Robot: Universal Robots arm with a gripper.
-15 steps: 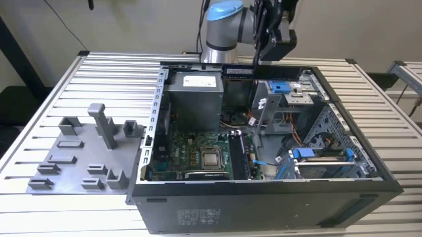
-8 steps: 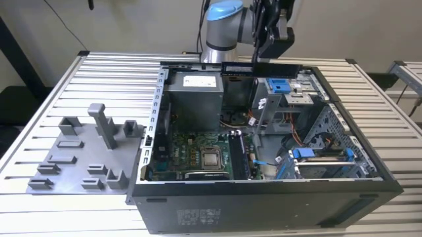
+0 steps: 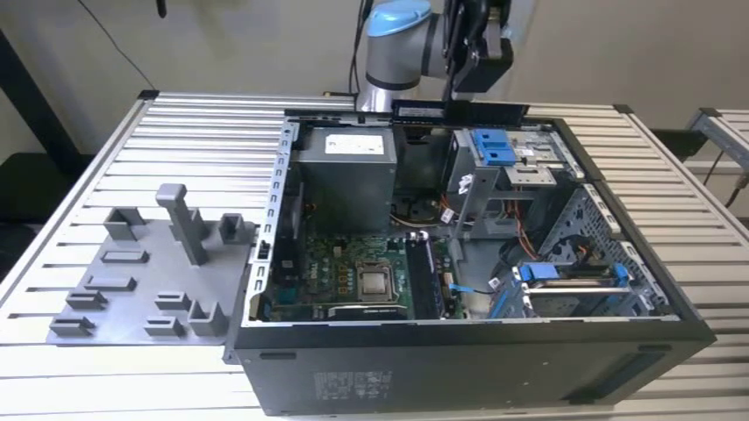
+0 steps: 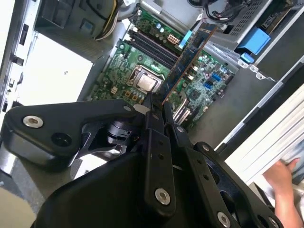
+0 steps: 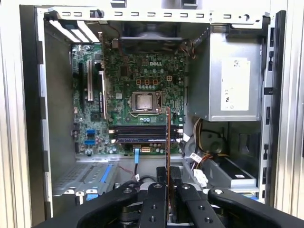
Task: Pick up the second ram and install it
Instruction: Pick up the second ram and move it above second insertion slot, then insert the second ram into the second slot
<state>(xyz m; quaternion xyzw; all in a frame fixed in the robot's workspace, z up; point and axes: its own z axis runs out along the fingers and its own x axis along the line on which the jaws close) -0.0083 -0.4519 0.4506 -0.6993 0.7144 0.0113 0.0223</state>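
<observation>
The gripper point(image 3: 466, 101) is clamped on the second ram point(image 3: 427, 110), holding it level above the far side of the open computer case point(image 3: 468, 368). Below it crowd one grey power supply point(image 3: 345, 175), one drive cage point(image 3: 515, 171) and one motherboard point(image 5: 142, 85) with one processor socket point(image 5: 145, 101); a person's hand point(image 4: 280, 178) shows beside the slatted table point(image 3: 175, 140)

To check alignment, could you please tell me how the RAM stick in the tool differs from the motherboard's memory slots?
The RAM stick is clamped in the tool above the open case; the memory slots sit fixed on the motherboard. In the first wrist view the stick runs crosswise to the slots. The stick is a flat circuit board; the slots are black channels. Both are long and narrow.
</observation>
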